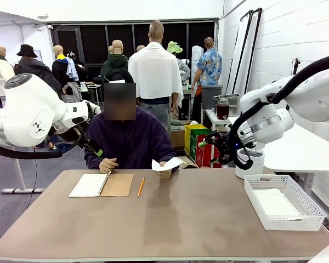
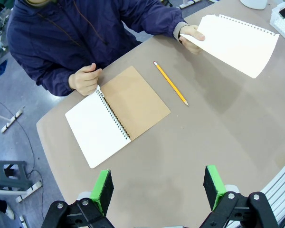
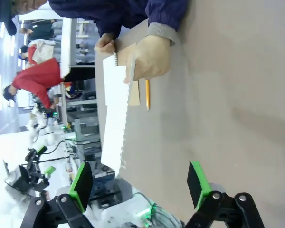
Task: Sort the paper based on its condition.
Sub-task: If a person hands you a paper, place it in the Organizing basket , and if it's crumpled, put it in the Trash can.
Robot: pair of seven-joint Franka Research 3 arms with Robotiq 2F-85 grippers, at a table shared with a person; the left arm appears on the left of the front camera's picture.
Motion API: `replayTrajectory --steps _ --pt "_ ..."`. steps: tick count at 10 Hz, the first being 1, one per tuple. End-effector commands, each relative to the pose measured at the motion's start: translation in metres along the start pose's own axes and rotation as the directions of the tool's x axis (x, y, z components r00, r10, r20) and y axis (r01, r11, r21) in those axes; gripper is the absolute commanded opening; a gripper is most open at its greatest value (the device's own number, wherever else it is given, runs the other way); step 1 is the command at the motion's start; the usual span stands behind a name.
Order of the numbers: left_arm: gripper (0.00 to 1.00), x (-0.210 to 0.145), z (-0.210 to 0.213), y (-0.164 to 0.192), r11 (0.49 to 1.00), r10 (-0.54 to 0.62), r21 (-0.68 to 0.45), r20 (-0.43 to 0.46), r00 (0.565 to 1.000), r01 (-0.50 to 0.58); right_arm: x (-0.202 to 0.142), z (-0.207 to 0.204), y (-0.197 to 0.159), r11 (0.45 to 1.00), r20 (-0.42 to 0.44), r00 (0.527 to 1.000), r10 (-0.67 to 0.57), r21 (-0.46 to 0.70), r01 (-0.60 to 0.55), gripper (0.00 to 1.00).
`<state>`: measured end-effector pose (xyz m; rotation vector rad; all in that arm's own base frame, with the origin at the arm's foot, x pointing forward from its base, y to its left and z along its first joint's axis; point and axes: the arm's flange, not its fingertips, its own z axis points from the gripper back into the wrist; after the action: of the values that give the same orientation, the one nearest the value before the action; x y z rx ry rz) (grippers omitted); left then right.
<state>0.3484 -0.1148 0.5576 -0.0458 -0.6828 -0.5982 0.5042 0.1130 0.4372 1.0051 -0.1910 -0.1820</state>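
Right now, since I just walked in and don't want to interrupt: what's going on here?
A person across the table holds a loose white sheet in one hand, raised off the tabletop; the other hand rests by the open spiral notebook, with a pencil lying beside it. The left claw and the right claw hang open above the table, holding nothing. A white basket sits on the robot's right side.

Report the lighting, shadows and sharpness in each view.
Front view: soft even light, with a dull sheen and a dim reflection of the person on the table. Left wrist view: sharp throughout; the held sheet of paper casts a soft shadow on the table. Right wrist view: rolled sideways, background blown out white at lower left.
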Motion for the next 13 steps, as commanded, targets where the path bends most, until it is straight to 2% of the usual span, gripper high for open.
replayTrajectory --steps 1,4,6,10,12,13 --pt "1.0 0.001 0.0 0.001 1.0 0.002 -0.001 0.005 1.0 -0.002 0.025 -0.019 -0.007 0.996 -0.041 0.998 -0.053 0.062 0.056 1.0" --pt "1.0 0.001 0.0 0.001 1.0 0.002 -0.001 0.005 1.0 -0.002 0.043 -0.059 -0.015 0.983 -0.136 0.98 -0.145 0.096 0.158 1.0" --pt "1.0 0.001 0.0 0.001 1.0 0.002 -0.001 0.005 1.0 -0.002 0.061 -0.084 -0.021 0.969 -0.235 0.953 -0.189 0.112 0.22 1.0" --pt "1.0 0.001 0.0 0.001 1.0 0.002 -0.001 0.005 1.0 -0.002 0.076 -0.117 -0.013 0.969 -0.319 0.932 -0.175 0.114 0.221 1.0" --pt "1.0 0.001 0.0 0.001 1.0 0.002 -0.001 0.005 1.0 -0.002 0.079 -0.128 -0.012 0.962 -0.383 0.904 -0.19 0.111 0.25 1.0" --pt "1.0 0.001 0.0 0.001 1.0 0.002 -0.001 0.005 1.0 -0.002 0.078 -0.129 -0.012 0.961 -0.384 0.903 -0.193 0.11 0.253 0.84"
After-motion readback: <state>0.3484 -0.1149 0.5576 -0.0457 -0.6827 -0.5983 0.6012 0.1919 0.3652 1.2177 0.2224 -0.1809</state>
